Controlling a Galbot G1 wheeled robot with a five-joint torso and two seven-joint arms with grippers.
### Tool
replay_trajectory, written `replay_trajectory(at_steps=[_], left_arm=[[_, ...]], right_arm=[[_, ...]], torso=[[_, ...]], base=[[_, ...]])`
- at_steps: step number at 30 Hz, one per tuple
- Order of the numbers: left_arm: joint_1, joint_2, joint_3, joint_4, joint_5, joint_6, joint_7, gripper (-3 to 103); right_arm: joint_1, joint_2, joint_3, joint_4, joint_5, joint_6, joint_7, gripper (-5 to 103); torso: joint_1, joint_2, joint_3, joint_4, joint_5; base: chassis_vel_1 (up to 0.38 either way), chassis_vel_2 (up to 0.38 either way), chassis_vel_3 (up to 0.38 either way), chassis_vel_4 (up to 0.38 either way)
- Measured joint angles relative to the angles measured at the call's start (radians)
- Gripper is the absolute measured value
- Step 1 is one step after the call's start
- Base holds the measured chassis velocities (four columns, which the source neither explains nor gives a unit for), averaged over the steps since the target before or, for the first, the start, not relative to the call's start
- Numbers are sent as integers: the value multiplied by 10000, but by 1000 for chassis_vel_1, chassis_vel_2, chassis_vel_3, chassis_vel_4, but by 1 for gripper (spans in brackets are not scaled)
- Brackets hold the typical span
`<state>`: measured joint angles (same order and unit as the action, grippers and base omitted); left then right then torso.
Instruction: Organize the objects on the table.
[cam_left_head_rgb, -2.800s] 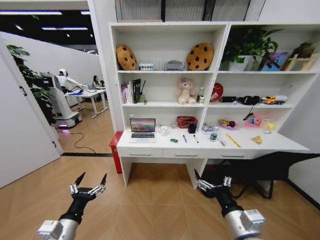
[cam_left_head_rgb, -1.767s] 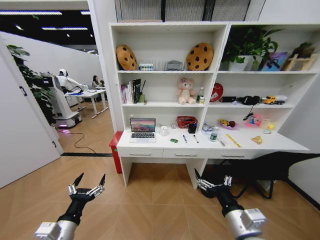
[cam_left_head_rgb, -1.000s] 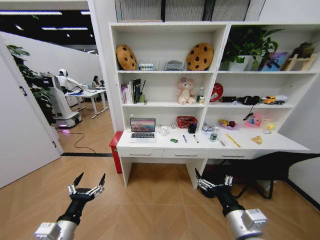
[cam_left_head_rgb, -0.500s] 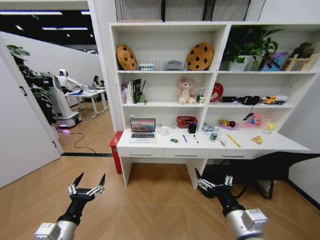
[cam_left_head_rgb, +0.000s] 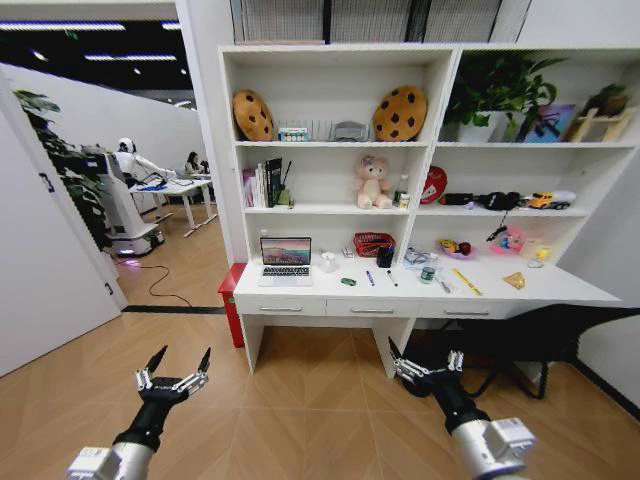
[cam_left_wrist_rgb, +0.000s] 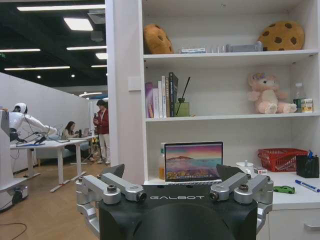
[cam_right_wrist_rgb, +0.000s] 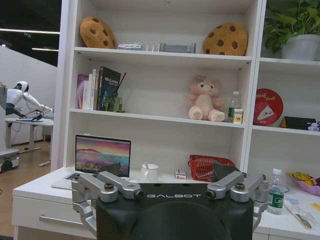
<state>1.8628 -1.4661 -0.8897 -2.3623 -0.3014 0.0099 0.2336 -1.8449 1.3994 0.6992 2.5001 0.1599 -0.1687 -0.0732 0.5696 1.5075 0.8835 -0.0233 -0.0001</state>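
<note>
Both grippers, left gripper (cam_left_head_rgb: 176, 374) and right gripper (cam_left_head_rgb: 427, 367), fingers spread, hang well short of the table (cam_left_head_rgb: 560, 287); judged best to close squarely on the laptop (cam_left_head_rgb: 286, 260) end first.

Worktop (cam_left_head_rgb: 560, 287) smooth white laminate, metal drawer handles (cam_left_head_rgb: 372, 310); floor (cam_left_head_rgb: 300, 410) glossy wood herringbone; basket (cam_left_head_rgb: 372, 243) red plastic mesh; bear (cam_left_head_rgb: 372, 182) plush.

I stand in an office: white table (cam_left_head_rgb: 420, 290) under shelving (cam_left_head_rgb: 330, 145), laptop (cam_left_head_rgb: 286, 260) open, distant office desk (cam_left_head_rgb: 180, 187) beyond.
</note>
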Motion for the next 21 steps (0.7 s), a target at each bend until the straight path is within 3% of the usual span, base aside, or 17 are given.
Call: replay_trajectory(at_steps=[8, 21], left_arm=[[-17, 0, 1, 46, -4, -24, 18, 100], [-30, -24, 38, 152, 20, -68, 27, 100]], right_arm=[[12, 5, -7, -7, -30, 21, 11, 100], [16, 12, -46, -106, -55, 33, 20, 100]], torso=[[2, -1, 0, 2, 0], [5, -3, 1, 3, 3]], base=[[-191, 179, 176, -176], [-298, 298, 291, -299]])
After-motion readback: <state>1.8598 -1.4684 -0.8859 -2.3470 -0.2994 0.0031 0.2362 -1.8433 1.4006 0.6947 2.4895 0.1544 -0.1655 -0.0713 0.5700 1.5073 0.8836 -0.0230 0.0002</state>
